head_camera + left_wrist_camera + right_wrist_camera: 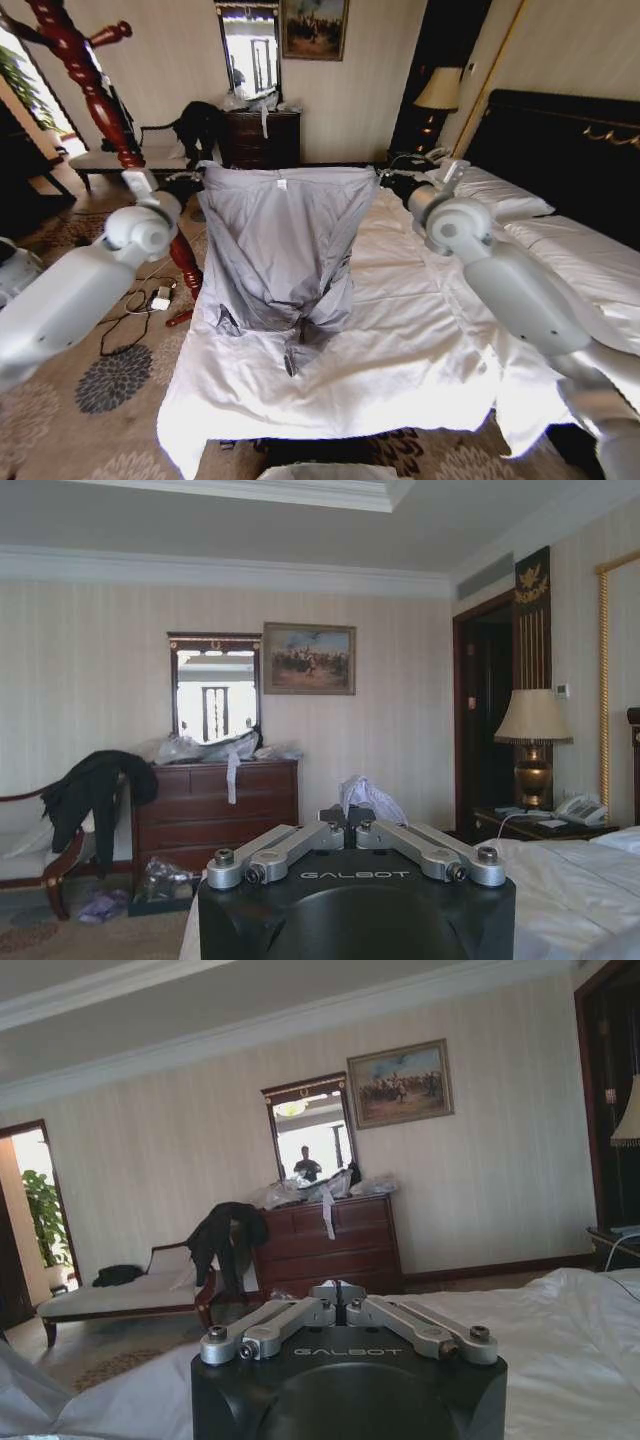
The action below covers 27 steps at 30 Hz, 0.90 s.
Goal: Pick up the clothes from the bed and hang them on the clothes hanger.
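The clothes, a light grey-blue shirt [280, 250], hang spread out above the bed [420, 350], held up by both shoulders with the lower part resting on the white duvet. My left gripper [200, 172] is shut on one shoulder; in the left wrist view a bunch of the fabric [368, 795] pokes up from my shut left gripper [347, 818]. My right gripper [386, 176] holds the other shoulder, and the right wrist view shows it [337, 1292] shut, with a fold of the shirt [25, 1400] beside it. The clothes hanger is in view left of the bed.
The clothes hanger, a red turned wooden post [95, 90] with pegs, stands left of the bed, with cables [140, 300] on the carpet at its foot. A dark dresser [262, 138] and a bench with a black garment [195, 125] line the far wall. White pillows [500, 195] and the dark headboard [570, 150] lie right.
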Motion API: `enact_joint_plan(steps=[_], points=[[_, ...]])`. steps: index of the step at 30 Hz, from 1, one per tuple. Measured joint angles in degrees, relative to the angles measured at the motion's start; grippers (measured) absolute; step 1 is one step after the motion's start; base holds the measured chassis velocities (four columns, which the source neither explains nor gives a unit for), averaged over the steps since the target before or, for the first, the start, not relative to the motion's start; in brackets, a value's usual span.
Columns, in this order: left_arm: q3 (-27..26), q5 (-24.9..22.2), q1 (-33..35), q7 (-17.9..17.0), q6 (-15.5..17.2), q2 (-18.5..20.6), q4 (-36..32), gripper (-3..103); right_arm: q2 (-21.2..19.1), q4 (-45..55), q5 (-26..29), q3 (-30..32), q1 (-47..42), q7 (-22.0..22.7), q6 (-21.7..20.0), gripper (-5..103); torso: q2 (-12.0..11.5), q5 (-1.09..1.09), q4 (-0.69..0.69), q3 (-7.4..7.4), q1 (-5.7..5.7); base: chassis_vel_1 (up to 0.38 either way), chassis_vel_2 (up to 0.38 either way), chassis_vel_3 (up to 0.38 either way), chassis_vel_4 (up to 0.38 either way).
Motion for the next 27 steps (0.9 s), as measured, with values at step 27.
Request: enact_joint_plan(steps=[27], points=[[11.19, -0.64, -32.8, 4.11, -1.04, -20.73, 30.26, 0, 16.47, -33.23, 2.46, -10.44, 34.43, -5.82, 2.57, 0, 0.01, -0.05, 0.01, -0.03, -0.03, 0.0, 0.0, 0.0, 0.0]])
